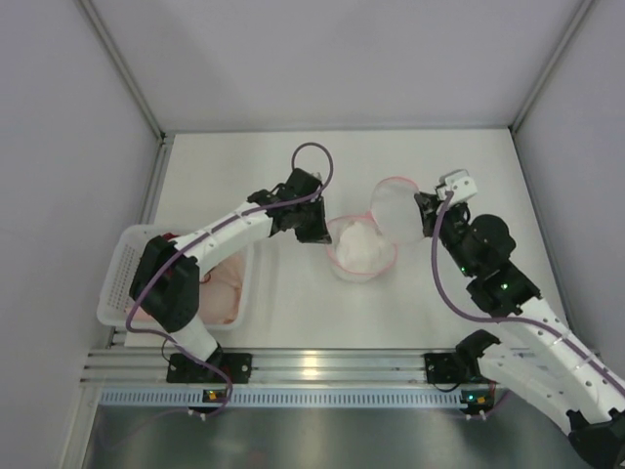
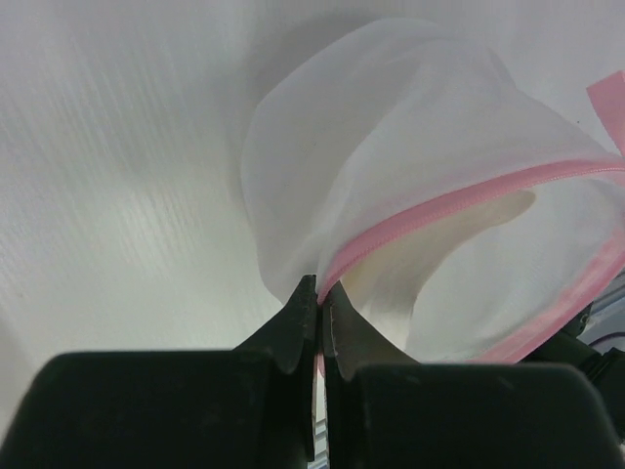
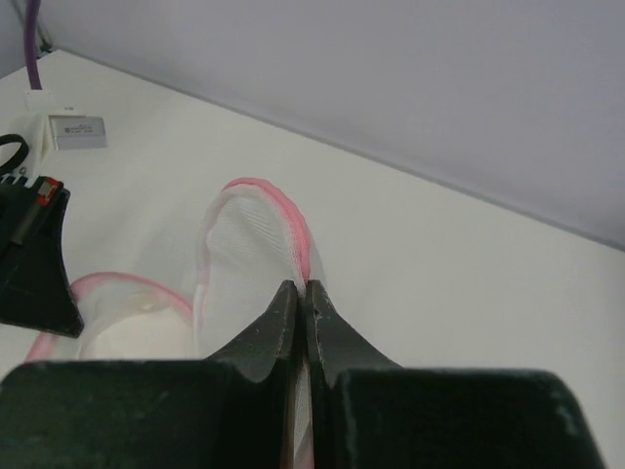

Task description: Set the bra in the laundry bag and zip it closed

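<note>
Both halves of the laundry bag [image 1: 391,207] were pinched: the left gripper [image 2: 319,286] clamped on the lower pink rim, the right gripper [image 3: 303,289] on the upright lid. The bra [image 1: 357,246] lay inside. Recommended: lower the lid squarely and align the rims before zipping.

White table [image 1: 303,308] is carrying two things. Laundry bag [image 1: 394,209] is sitting mid-table, open, its lower half resting on the surface. White perforated basket [image 1: 119,278] is sitting at the near-left edge, well apart from the bag.
</note>
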`<state>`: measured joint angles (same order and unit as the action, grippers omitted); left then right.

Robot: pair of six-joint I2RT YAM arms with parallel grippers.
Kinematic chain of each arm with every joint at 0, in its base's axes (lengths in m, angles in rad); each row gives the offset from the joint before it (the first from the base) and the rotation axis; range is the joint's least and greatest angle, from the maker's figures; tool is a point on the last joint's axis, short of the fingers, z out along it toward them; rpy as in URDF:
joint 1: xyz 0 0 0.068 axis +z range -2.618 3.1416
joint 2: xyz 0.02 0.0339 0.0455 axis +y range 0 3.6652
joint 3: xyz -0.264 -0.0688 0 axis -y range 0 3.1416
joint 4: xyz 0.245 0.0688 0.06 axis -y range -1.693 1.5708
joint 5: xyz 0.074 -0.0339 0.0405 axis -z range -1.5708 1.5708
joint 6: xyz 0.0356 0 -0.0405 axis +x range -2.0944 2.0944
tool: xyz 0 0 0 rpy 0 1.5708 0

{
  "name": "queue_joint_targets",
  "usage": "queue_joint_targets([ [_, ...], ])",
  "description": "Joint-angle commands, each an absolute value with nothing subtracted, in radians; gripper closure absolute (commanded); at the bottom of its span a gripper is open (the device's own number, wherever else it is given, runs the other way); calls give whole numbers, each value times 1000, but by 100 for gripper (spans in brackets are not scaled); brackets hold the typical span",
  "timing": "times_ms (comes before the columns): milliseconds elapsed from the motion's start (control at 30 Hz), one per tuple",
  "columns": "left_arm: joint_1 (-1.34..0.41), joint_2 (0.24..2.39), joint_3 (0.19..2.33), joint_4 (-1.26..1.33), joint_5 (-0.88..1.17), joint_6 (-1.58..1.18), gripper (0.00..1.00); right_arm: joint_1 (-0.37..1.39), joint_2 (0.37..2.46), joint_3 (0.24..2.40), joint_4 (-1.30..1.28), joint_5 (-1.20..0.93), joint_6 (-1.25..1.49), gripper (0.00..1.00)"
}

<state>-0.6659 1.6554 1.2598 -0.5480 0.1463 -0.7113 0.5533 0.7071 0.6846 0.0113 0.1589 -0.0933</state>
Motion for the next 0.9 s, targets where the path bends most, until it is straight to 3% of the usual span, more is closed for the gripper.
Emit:
queue_joint_targets([
  [0, -653, 1631, 1281, -497, 189, -729, 99, 601, 771, 802, 83, 277, -231, 100],
  [267, -650, 1680, 1308, -495, 167, -747, 99, 807, 966, 909, -55, 439, -335, 100],
  [367, -637, 1686, 1321, -489, 173, -741, 99, 902, 968, 939, -170, 259, -248, 78],
  [400, -631, 1689, 1322, -488, 173, -739, 99, 905, 948, 942, -192, 206, -223, 64],
  [467, -621, 1692, 1322, -479, 181, -732, 99, 907, 919, 942, -233, 123, -157, 48],
  [500, -620, 1692, 1322, -474, 186, -721, 100, 905, 885, 942, -256, 123, -125, 29],
  [567, -620, 1690, 1322, -468, 196, -706, 100, 904, 839, 943, -270, 168, -101, 7],
  [600, -620, 1689, 1322, -466, 198, -698, 100, 902, 828, 945, -271, 204, -83, 3],
  [733, -620, 1677, 1309, -451, 209, -661, 100, 821, 827, 971, -287, 311, 66, 1],
  [867, -618, 1667, 1292, -436, 227, -635, 100, 526, 925, 974, -359, 39, 231, 6],
])
